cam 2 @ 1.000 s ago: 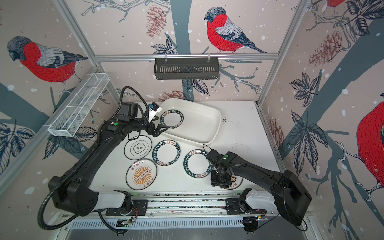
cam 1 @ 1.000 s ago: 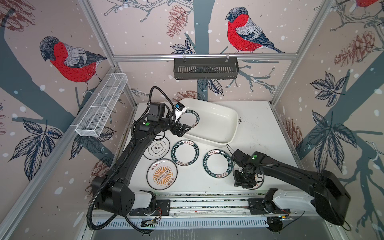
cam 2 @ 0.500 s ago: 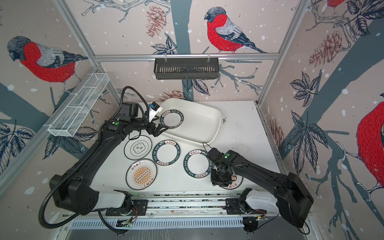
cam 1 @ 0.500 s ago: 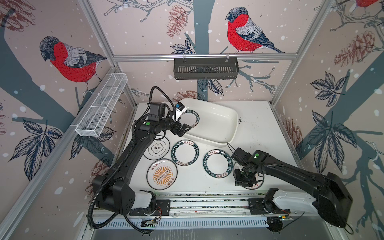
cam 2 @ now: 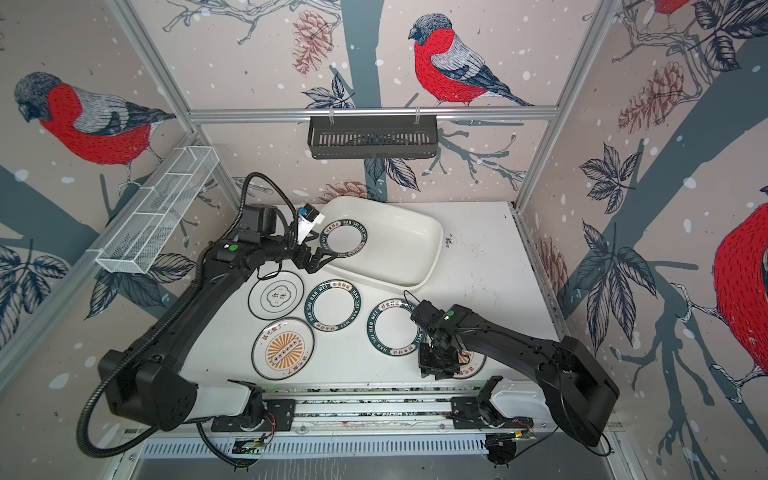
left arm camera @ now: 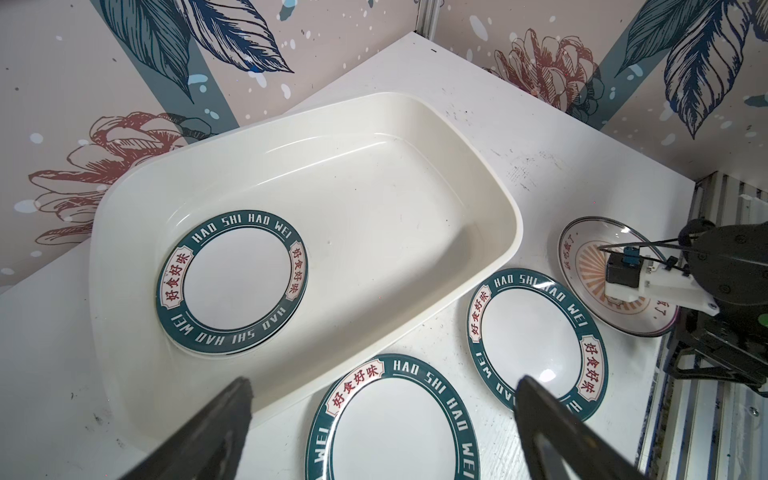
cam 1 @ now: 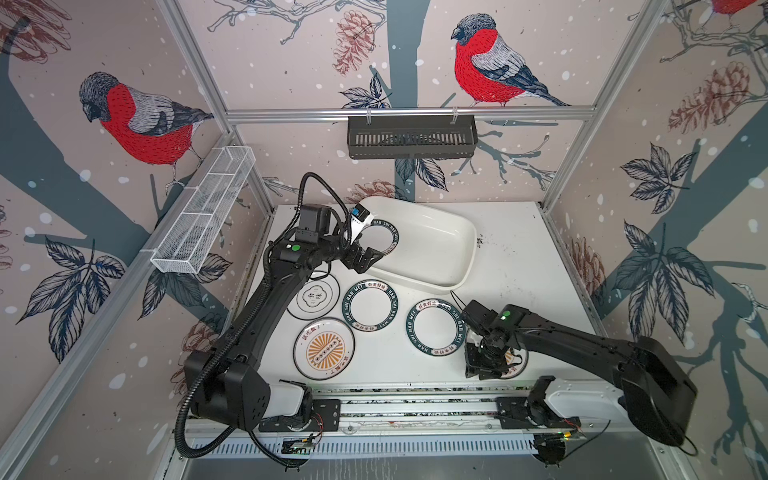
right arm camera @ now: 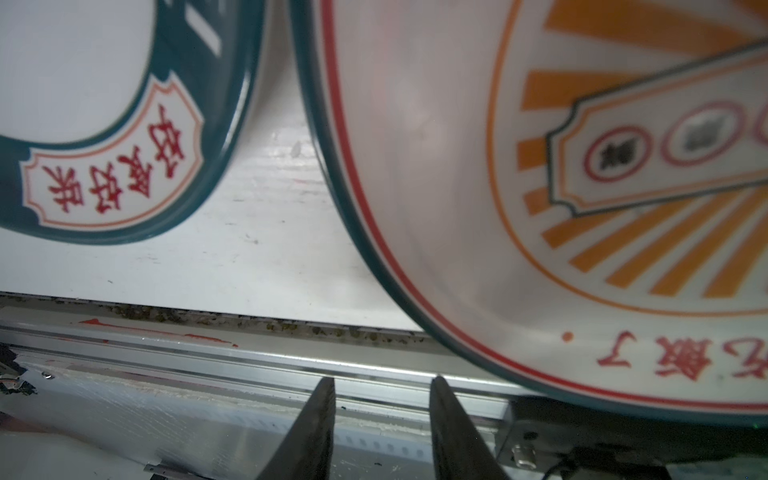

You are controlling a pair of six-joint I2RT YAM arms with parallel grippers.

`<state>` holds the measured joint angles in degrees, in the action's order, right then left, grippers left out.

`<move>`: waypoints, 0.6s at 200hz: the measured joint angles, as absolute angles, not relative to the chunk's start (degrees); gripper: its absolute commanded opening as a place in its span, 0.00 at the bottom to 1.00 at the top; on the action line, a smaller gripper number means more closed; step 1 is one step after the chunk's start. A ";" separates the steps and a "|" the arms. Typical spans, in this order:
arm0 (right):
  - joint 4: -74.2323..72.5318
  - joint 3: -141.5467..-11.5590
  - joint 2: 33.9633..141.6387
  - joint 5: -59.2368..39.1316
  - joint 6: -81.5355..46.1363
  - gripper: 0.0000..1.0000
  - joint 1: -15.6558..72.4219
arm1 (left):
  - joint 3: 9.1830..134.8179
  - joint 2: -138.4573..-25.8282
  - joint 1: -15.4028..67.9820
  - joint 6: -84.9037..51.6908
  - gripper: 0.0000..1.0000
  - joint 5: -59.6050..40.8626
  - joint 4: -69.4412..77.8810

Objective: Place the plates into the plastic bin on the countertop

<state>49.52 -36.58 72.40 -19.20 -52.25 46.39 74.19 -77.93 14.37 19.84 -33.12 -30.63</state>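
Note:
The white plastic bin (cam 1: 436,249) (left arm camera: 395,187) stands at the back of the countertop (cam 1: 519,257), with a green-rimmed plate (cam 1: 380,239) (left arm camera: 232,282) lying in its left end. My left gripper (cam 1: 365,259) (left arm camera: 386,386) hovers open and empty at the bin's near-left wall. On the counter lie a quatrefoil plate (cam 1: 318,296), two green-rimmed plates (cam 1: 371,305) (cam 1: 434,327) and a sunburst plate (cam 1: 324,348). Another sunburst plate (cam 1: 517,365) (right arm camera: 582,166) reaches over the front edge. Beside its rim my right gripper (cam 1: 484,365) (right arm camera: 382,384) points down, its jaws narrowly apart with nothing between them.
A black slatted basket (cam 1: 411,137) hangs on the back wall. On the left rail is a white wire-mesh basket (cam 1: 203,212). Aluminium rails (cam 1: 415,405) run along the front edge, just under my right gripper. Papered walls close in the left, back and right sides.
My right gripper has shifted slightly toward the front edge beside the sunburst plate. The left arm and the other plates have not moved.

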 measured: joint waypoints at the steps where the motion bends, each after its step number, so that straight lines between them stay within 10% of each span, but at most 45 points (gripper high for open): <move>1: 49.45 -36.56 72.47 -19.20 -52.25 0.41 46.39 | 74.17 -77.93 14.37 19.84 0.97 -33.17 -30.61; 120: 47.64 -36.60 75.33 -14.52 -49.12 0.40 41.04 | 72.34 -77.12 14.39 19.66 0.98 -34.44 -30.22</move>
<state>47.64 -36.60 75.33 -14.52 -49.12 41.04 72.34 -77.12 14.39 19.66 -34.44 -30.22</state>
